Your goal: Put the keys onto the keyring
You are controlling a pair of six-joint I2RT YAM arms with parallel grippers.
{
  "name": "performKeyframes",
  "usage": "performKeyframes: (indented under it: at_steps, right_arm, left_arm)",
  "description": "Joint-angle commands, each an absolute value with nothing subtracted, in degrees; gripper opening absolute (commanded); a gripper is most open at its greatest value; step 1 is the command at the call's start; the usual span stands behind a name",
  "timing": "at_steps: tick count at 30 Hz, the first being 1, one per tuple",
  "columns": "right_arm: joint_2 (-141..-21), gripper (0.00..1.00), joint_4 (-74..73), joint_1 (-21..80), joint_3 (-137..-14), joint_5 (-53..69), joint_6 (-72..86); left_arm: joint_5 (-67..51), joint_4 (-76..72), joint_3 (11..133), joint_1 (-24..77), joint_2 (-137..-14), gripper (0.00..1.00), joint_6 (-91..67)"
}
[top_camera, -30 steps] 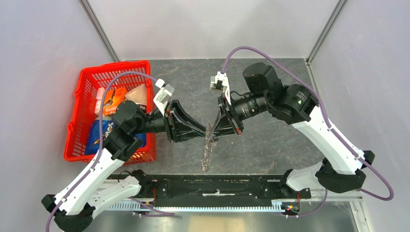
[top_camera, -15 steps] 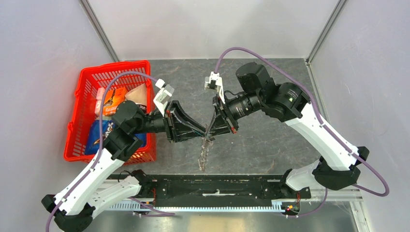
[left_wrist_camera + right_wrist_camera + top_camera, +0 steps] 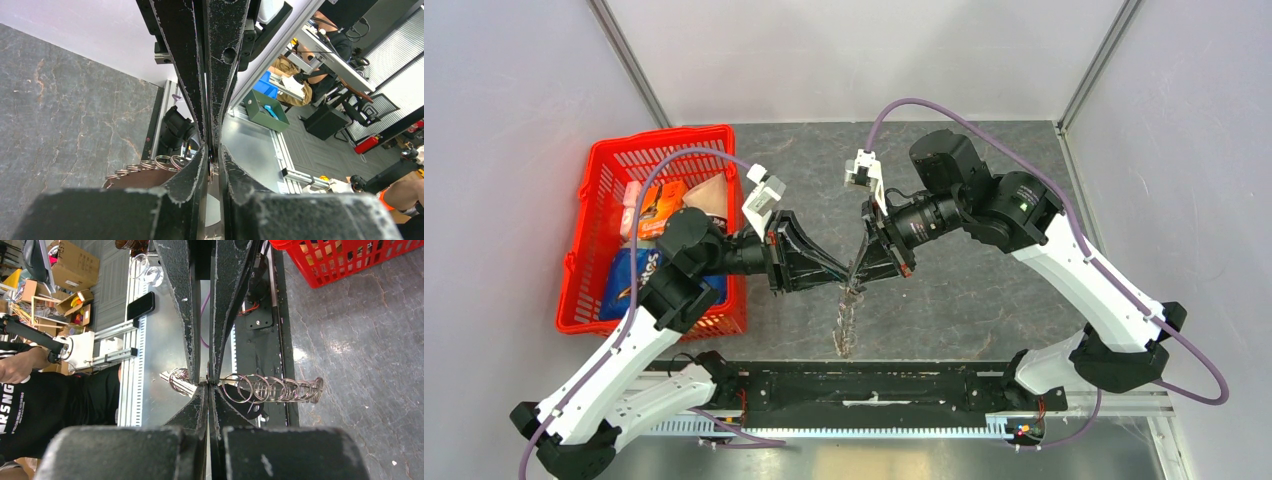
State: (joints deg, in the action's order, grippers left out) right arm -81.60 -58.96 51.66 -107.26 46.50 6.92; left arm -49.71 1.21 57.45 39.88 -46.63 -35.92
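The keyring (image 3: pixel 844 325) is a chain of rings dangling toward 6 o'clock from the meeting fingertips, over the table (image 3: pixel 984 290). The keys are not distinguishable. The left gripper (image 3: pixel 214 170) is clamped on one ring. The right gripper (image 3: pixel 208 390) is closed tight, rings of the chain visible at its fingertips. A red basket (image 3: pixel 594 250) sits at 9 o'clock.

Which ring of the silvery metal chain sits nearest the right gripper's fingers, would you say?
The end ring beside the shut fingers; the others string away from them.
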Motion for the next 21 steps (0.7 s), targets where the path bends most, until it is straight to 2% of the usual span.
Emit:
performKeyframes:
  at_steps: [1, 12, 21]
  right_arm:
    - [-81.48, 0.00, -55.89, 52.03, -108.48, 47.20, 7.20]
    - [-80.90, 0.00, -56.06, 52.03, -108.46, 46.68, 7.02]
    - [-80.26, 0.00, -55.16, 51.99, -108.57, 45.88, 7.60]
  left_arm:
    - [-51.68, 0.71, 58.01, 39.92, -46.89, 0.16, -34.28]
    - [-52.37, 0.97, 58.25, 39.90, -47.07, 0.03, -34.27]
    - [-52.17, 0.18, 57.49, 39.91, -45.77, 0.02, -33.78]
